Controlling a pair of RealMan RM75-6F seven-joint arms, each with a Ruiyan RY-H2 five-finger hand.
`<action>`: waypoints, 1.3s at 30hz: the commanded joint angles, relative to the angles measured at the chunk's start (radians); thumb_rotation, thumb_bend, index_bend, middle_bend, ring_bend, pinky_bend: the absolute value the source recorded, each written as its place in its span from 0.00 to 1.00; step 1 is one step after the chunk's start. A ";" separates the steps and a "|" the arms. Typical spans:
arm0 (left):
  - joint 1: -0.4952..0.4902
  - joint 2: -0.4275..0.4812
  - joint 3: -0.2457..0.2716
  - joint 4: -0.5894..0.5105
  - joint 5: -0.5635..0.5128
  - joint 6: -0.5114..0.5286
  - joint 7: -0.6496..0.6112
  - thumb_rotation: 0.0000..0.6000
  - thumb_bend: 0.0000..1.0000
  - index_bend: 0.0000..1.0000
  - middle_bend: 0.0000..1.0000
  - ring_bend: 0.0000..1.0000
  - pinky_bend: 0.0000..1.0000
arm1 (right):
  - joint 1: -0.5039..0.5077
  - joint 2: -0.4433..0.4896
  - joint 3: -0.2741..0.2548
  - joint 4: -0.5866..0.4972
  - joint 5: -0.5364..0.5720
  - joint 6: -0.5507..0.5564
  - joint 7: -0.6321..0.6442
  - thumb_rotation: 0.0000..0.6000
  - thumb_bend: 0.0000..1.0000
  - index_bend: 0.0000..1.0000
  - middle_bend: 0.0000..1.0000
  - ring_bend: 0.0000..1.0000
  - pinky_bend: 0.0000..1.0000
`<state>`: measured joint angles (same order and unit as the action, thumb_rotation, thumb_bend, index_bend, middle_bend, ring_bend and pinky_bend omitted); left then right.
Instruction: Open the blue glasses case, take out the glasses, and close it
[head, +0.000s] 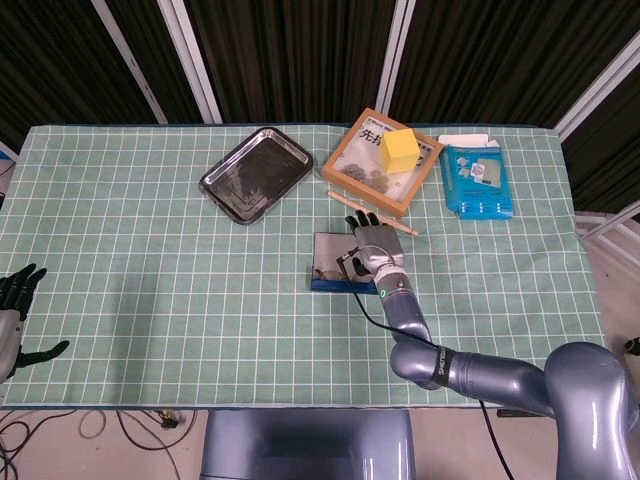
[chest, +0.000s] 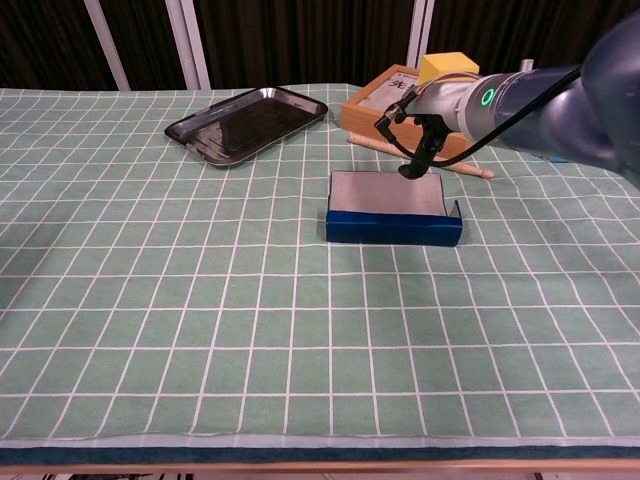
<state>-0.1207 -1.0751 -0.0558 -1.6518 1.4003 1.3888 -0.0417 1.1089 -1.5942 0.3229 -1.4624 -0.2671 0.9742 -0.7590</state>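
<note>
The opening step is in hand: the blue glasses case (head: 331, 283) lies near the middle of the worktop (head: 150, 290), its lid (chest: 387, 192) raised and tilted back, grey lining facing forward. The right robot hand (chest: 418, 160) is at the lid's far right edge with fingers pointing forward past it; whether it pinches the lid or only props it cannot be told. The left robot hand (head: 12, 310) hangs released, fingers apart, off the worktop's left edge and well apart from the case. A pale object shows inside the open case in the head view, probably the glasses, though too small to confirm. As a judgement, the next move calls for leaving the lid propped fully back, then reaching into the tray to lift the glasses clear. Count: one case, one metal tray (head: 256, 174), one wooden box (head: 360, 170) carrying one yellow block (head: 399, 150), one wooden stick (head: 340, 199) and one blue packet (head: 477, 180).
</note>
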 joint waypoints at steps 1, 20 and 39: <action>0.000 0.000 0.001 0.000 0.003 0.001 -0.001 1.00 0.00 0.00 0.00 0.00 0.00 | -0.054 0.094 -0.016 -0.179 -0.102 0.052 0.047 1.00 0.47 0.09 0.03 0.04 0.24; -0.001 -0.001 0.005 0.004 0.015 0.002 0.001 1.00 0.00 0.00 0.00 0.00 0.00 | -0.125 0.102 -0.127 -0.349 -0.162 0.093 0.102 1.00 0.49 0.15 0.90 0.98 1.00; -0.003 0.001 0.005 0.005 0.012 -0.004 -0.006 1.00 0.00 0.00 0.00 0.00 0.00 | -0.081 0.020 -0.132 -0.276 -0.074 0.072 0.076 1.00 0.49 0.15 0.90 0.98 1.00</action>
<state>-0.1235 -1.0744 -0.0505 -1.6471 1.4126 1.3846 -0.0473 1.0274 -1.5735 0.1916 -1.7386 -0.3414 1.0470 -0.6824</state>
